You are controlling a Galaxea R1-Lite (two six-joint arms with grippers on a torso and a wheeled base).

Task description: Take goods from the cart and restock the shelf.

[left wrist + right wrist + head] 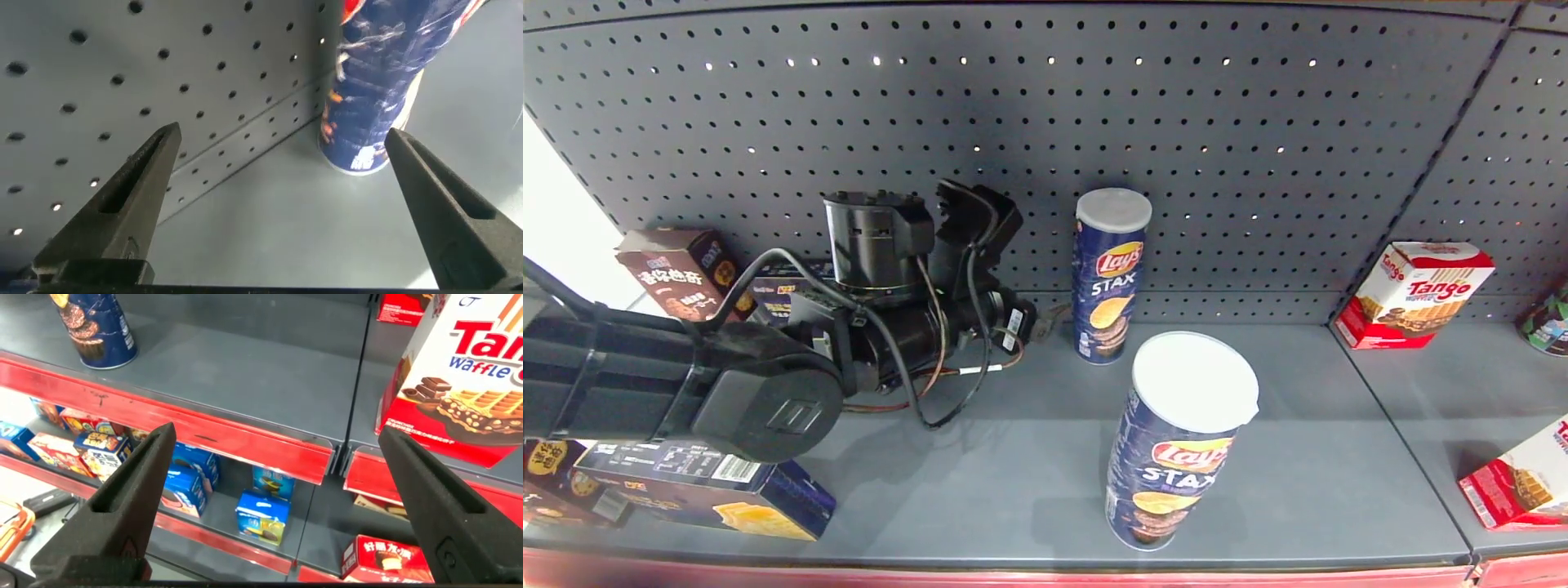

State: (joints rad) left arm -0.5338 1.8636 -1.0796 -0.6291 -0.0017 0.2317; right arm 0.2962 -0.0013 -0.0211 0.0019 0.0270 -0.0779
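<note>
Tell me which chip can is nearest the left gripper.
The rear can by the pegboard, ahead of the open left gripper; the other can stands at the front of the shelf.

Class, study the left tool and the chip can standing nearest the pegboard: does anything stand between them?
Nothing visible does. The left tool is open, and only bare shelf floor lies between it and the rear chip can.
</note>
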